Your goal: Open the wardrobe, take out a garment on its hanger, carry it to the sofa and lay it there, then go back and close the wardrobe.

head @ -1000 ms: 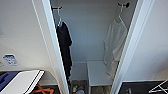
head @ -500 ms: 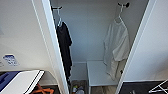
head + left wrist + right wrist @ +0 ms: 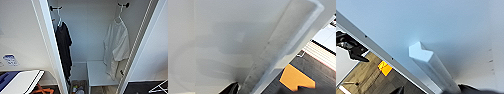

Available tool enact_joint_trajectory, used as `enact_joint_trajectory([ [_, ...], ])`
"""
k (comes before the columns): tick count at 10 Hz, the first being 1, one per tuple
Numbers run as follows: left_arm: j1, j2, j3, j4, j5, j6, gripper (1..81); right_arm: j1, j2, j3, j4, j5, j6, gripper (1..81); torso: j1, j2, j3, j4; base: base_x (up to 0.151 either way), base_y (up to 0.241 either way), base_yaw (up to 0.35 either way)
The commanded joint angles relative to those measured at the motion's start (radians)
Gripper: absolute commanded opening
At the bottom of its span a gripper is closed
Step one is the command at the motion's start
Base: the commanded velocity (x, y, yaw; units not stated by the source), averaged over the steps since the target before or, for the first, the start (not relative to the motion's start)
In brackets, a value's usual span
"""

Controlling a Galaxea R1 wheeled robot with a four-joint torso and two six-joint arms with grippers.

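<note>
The wardrobe [image 3: 87,37] stands open, with its left door [image 3: 22,37] and right door [image 3: 155,55] swung out towards me. Inside on the right, the garment [image 3: 117,45], a thin white shirt, hangs from its white hanger [image 3: 120,12] on a dark hook. A longer black garment [image 3: 63,47] hangs on the left. The left wrist view looks along a white door panel [image 3: 218,37], and a dark part of my left gripper [image 3: 231,89] sits close against it. In the right wrist view, my right gripper [image 3: 436,90] is right at the near end of a white door handle [image 3: 431,65].
A white shelf [image 3: 97,72] sits low inside the wardrobe, with small items [image 3: 77,88] on the floor beside it. A blue and white object [image 3: 20,81] lies at the lower left. A thin white frame [image 3: 160,87] stands at the lower right. Orange floor marks [image 3: 295,78] lie beyond the doors.
</note>
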Motion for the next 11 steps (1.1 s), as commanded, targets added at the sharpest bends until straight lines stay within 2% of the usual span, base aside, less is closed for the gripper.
enact_joint_trajectory([
  [1,0.000,0.023,0.221,-0.052,-0.041,-0.018,81.1,0.085,-0.031,0.052,0.031,-0.056,0.006,81.1,0.000,0.000,0.000,0.000,0.000,0.000,0.000],
  [9,-0.002,0.026,0.207,-0.056,-0.041,-0.019,81.1,0.085,-0.026,0.055,0.031,-0.056,0.008,81.1,0.000,0.000,0.000,0.000,0.000,0.000,0.000],
  [11,-0.002,0.028,0.207,-0.056,-0.041,-0.019,81.1,0.085,-0.023,0.054,0.030,-0.056,0.006,81.1,0.000,0.000,0.000,0.000,-0.063,0.000,0.000],
])
